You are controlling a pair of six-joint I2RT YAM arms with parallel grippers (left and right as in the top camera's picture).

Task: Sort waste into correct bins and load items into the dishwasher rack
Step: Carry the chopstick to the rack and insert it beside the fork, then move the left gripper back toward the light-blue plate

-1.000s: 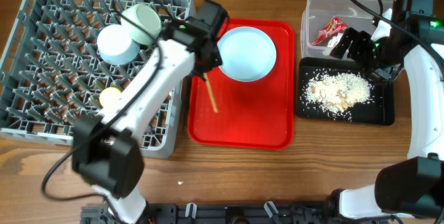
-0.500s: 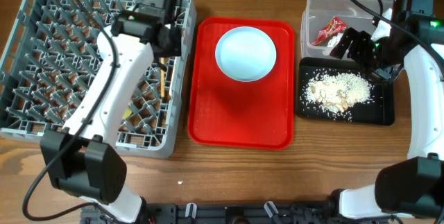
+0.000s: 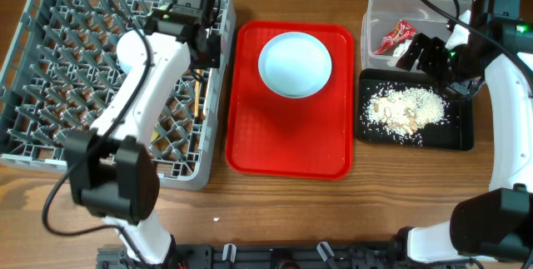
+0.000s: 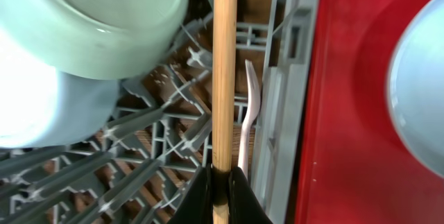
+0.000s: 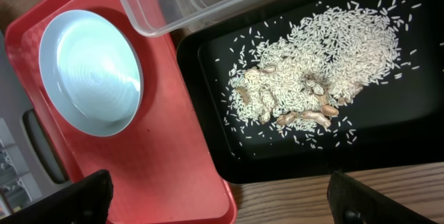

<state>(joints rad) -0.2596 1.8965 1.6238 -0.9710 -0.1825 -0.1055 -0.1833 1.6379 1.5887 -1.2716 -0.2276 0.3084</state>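
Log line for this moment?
left pincer: shut on chopstick at rack | right pincer: open, empty, by black tray | plate: on red tray

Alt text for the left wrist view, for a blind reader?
The left gripper is shut on a wooden chopstick running up the frame over the grey dishwasher rack. A mint-green bowl sits upper left, a white spoon lies beside the chopstick, and the red tray fills the right.

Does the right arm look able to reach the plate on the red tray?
Probably yes. The right gripper hangs open near the black tray, the plate lies alone on the red tray, and the left gripper is off over the rack, shut on a chopstick.
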